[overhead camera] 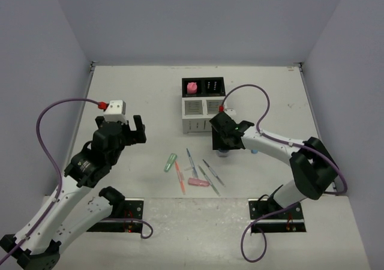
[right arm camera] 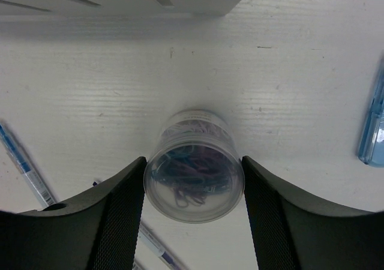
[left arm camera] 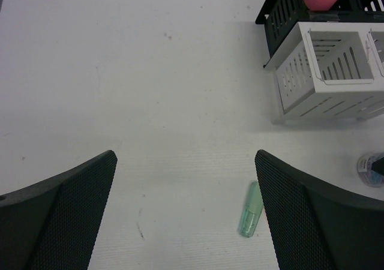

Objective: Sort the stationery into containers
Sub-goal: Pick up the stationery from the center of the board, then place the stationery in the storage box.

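Paperclips first, looks like: the right jaws are down on the bench [overhead camera: 132,96] straddling the round clear plastic tub of coloured paper clips [right arm camera: 193,180], one pad hard up against each side, though I can't tell if they're really pinching or only bracketing it. Makes sense, since the black-and-white four-bin desk organizer [overhead camera: 195,111] sits just at the tub's 12 o'clock, with a pink eraser [overhead camera: 192,88] in its back-left black bin. Loose thin pens [overhead camera: 213,173] and the stubby green marker [left arm camera: 250,210] lie off around 7 o'clock. Left jaws hang spread wide, nothing in them, out at 9 o'clock, I'd guess waiting their turn.
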You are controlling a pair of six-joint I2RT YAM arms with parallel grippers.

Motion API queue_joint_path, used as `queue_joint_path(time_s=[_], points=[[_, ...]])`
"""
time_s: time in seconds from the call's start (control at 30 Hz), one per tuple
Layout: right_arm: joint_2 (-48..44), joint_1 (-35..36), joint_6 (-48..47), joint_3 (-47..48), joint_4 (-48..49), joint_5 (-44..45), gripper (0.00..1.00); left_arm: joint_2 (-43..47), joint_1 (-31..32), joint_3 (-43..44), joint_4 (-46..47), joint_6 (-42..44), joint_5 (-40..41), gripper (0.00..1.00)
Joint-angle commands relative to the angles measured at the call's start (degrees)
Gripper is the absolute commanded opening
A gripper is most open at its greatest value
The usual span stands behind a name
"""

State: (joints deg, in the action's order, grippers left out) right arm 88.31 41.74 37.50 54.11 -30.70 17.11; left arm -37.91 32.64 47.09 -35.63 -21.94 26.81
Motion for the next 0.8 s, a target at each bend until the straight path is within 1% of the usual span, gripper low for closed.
queue_joint_path(time_s=[0.0,0.07,0.13,0.27,0.37,0.43,0.5,0.57,0.7,0.77], points=[[-6.09,1.03,1.61,0.37,-2.74,2.41,0.28,0.38,-0.30,-0.25,1.97,1.47,-0.53,1.00],[-9.10,1.73,1.62,1.18,-5.06,2.26,0.24,0.47,-0.30,-0.25,1.97,1.47,-0.53,1.00],[-15.07,2.46,0.81,2.50,-6.92,1.52,0.23,0.47,-0.30,-0.25,1.97,1.47,-0.53,1.00],[-23.19,2.47,-2.86,9.23,-11.07,-1.17,0.20,0.73,-0.30,-0.25,1.97,1.37,-0.35,1.00],[-22.97,1.39,-6.14,16.02,-12.98,0.93,0.18,0.81,-0.30,-0.33,1.97,1.21,-0.18,1.00],[-20.23,-0.94,-9.41,21.93,-13.24,0.33,0.16,0.82,-0.30,-0.42,1.97,1.20,-0.10,1.00],[-14.79,-5.18,-11.85,25.30,-13.16,-3.68,0.13,0.97,-0.36,-0.49,2.04,1.11,-0.16,1.00],[-8.82,-8.26,-13.72,30.88,-13.33,-5.93,0.12,0.98,-0.30,-0.80,2.31,1.16,-0.43,1.00],[2.76,-10.49,-17.06,44.75,-15.06,-4.41,0.11,0.51,-0.30,-1.11,2.94,1.62,-1.44,1.00],[9.05,-11.01,-18.35,54.08,-17.34,-2.98,0.09,-0.12,-0.30,-1.04,2.98,1.68,-1.70,1.00]])
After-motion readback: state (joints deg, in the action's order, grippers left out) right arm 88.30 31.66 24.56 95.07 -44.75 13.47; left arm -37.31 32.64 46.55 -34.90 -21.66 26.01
